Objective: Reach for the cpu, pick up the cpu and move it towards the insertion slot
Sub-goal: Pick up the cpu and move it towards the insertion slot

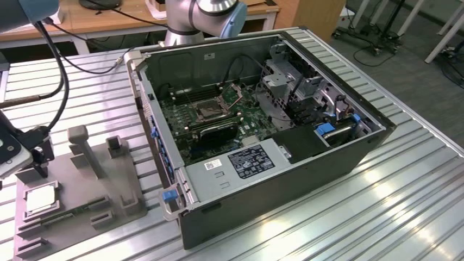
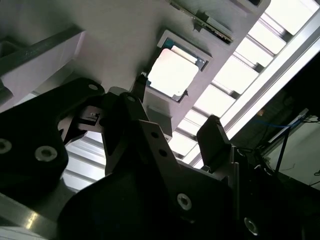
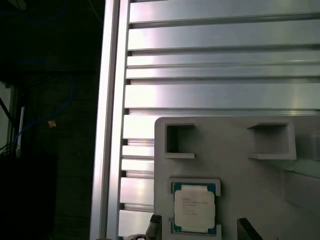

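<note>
The cpu [image 1: 41, 200] is a small silvery square chip lying flat in a recess of the grey fixture plate [image 1: 108, 179] at the exterior view's left. My gripper [image 1: 38, 163] hangs just above and behind it. Both wrist views look down on the cpu [image 2: 172, 75] [image 3: 194, 207]. The gripper [image 2: 175, 125] [image 3: 200, 232] is open, and its dark fingertips [image 3: 155, 226] stand apart on either side of the chip with nothing between them. The insertion slot [image 1: 210, 110] is a dark square socket with a silver frame on the green board inside the open computer case [image 1: 290, 179].
The fixture plate carries upright grey posts [image 1: 83, 149] and a green memory stick [image 1: 62, 217]. A black cable [image 1: 62, 70] runs down to the arm. The ribbed aluminium table [image 1: 392, 206] ends near the fixture, and its edge [image 3: 107, 125] shows in the first wrist view.
</note>
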You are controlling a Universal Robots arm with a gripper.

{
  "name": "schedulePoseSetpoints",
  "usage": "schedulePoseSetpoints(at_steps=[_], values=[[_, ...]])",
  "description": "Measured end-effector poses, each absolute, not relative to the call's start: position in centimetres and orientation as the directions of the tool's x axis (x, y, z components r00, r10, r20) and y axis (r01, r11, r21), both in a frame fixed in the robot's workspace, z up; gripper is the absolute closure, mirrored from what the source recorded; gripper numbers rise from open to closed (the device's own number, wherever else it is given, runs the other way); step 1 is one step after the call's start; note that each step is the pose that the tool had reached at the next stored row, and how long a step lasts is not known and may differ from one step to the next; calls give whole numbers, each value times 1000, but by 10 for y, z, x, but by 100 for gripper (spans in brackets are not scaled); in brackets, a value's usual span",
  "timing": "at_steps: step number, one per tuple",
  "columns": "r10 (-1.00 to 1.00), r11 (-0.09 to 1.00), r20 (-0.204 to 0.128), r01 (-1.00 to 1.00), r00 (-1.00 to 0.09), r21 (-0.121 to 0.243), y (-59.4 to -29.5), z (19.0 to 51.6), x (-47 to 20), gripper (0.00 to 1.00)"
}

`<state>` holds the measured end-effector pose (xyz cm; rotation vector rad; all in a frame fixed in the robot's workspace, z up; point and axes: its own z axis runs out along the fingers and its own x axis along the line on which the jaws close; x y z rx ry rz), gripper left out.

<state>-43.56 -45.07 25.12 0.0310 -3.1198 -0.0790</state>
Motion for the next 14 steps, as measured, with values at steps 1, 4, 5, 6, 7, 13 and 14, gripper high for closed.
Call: schedulePoseSetpoints(at_steps=[1, 4, 5, 6, 7, 13, 14], values=[[-20, 999, 20, -19, -1000, 51, -451, 249, -436, 32], [-20, 999, 20, -19, -1000, 51, -451, 244, -436, 32], [-20, 999, 20, -19, -1000, 51, -451, 242, -436, 32], [-20, 999, 20, -19, -1000, 51, -451, 241, -436, 32], [-20, 999, 20, -19, -1000, 51, -451, 239, -436, 32], [-20, 999, 20, -19, -1000, 51, -451, 234, -436, 32], [-20, 999, 20, -19, -1000, 51, -451, 233, -436, 32]])
